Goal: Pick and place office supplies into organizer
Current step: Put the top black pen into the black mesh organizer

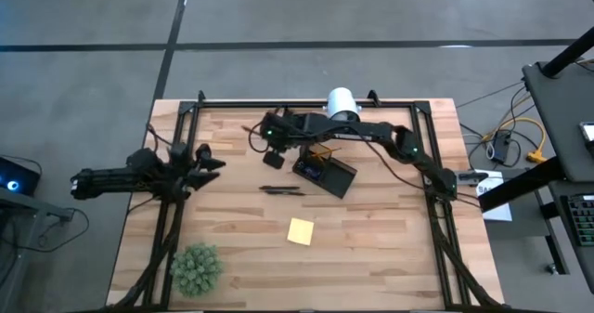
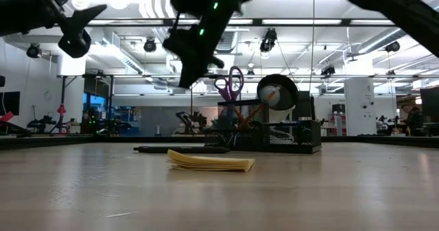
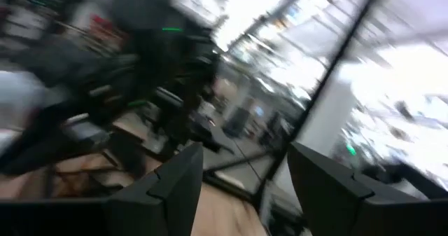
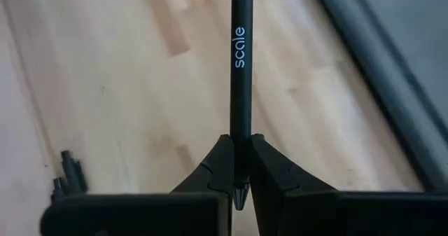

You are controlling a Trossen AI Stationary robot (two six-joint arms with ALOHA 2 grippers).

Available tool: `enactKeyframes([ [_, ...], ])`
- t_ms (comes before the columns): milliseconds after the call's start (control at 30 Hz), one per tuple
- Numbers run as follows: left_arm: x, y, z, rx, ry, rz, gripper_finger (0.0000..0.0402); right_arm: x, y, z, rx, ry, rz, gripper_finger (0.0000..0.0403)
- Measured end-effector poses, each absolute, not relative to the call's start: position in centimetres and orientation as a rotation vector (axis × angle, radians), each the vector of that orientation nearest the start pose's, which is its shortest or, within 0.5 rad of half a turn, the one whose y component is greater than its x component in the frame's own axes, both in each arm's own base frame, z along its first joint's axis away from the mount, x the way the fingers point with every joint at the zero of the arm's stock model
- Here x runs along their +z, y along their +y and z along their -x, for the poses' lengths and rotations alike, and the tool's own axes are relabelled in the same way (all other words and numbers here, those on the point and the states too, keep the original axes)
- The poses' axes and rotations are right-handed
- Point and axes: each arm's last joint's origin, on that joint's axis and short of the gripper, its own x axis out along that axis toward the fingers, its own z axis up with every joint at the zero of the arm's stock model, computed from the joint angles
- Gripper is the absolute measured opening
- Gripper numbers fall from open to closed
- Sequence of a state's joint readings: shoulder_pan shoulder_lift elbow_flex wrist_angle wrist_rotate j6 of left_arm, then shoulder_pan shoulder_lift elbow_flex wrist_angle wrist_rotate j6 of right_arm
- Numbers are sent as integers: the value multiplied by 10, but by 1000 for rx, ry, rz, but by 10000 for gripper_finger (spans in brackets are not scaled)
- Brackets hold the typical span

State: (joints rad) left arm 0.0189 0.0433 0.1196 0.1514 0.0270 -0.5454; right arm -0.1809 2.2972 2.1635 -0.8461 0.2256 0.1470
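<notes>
My right gripper (image 4: 239, 142) is shut on a slim black pen (image 4: 240, 54) printed "scale", above the table left of the black organizer (image 1: 325, 173). In the high view the right gripper (image 1: 271, 153) hangs over the far middle of the table. Purple-handled scissors (image 2: 231, 84) stand upright in the organizer (image 2: 269, 136). Two more dark pens (image 1: 281, 190) lie flat on the table near it, and the yellow sticky-note pad (image 1: 300, 231) lies flat closer to the near edge. My left gripper (image 3: 245, 187) moves, part open, at the table's left side (image 1: 206, 161), touching nothing. My right gripper pinches the black pen between its two fingers close to the pen's pointed end (image 4: 240, 132); the tip (image 4: 239, 196) shows back between the fingers. The fingers slant downward and lie along the pen, whose long body sticks out past them, clear of the table.
A white cylindrical camera (image 1: 342, 103) sits at the far edge behind the organizer. A fuzzy green plant ball (image 1: 196, 268) rests at the near left corner. Black frame rails (image 1: 436, 211) run along the table's sides. Bare wood lies around the sticky pad.
</notes>
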Motion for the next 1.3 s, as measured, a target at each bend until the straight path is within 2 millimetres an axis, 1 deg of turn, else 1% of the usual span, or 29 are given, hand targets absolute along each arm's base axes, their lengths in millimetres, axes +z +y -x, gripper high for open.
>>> enactKeyframes([
  [100, 217, 4, -90, 9, -248, 597, 195, 273, -86, -479, -526, 916, -110, 14],
  [267, 216, 4, -92, 38, -237, 601, 195, 307, -61, -461, -662, 823, -105, 13],
  [367, 214, 5, -94, 63, -218, 608, 195, 321, -43, -450, -715, 799, -89, 13],
  [400, 214, 5, -96, 78, -210, 626, 195, 322, -37, -445, -734, 814, -81, 13],
  [533, 207, 7, -104, 128, -147, 653, 195, 315, -9, -432, -776, 888, -91, 13],
  [600, 206, 9, -109, 153, -107, 644, 195, 317, 2, -427, -781, 885, -103, 13],
  [700, 212, 11, -119, 159, -81, 612, 193, 322, 14, -421, -807, 862, -142, 13],
  [833, 230, 17, -136, 195, -53, 599, 183, 321, 25, -414, -882, 842, -163, 13],
  [900, 239, 20, -150, 212, -12, 545, 179, 322, 30, -411, -884, 844, -161, 13],
  [1000, 251, 26, -171, 177, 36, 468, 177, 323, 38, -409, -887, 839, -134, 13],
  [1067, 253, 32, -186, 155, 73, 457, 177, 323, 42, -408, -896, 826, -128, 13],
  [1133, 258, 40, -198, 129, 62, 446, 177, 323, 47, -407, -920, 802, -126, 13],
  [1200, 261, 50, -207, 110, 40, 447, 177, 324, 51, -405, -942, 782, -110, 13],
  [1300, 262, 63, -214, 56, -11, 481, 177, 324, 56, -401, -956, 780, -79, 13],
])
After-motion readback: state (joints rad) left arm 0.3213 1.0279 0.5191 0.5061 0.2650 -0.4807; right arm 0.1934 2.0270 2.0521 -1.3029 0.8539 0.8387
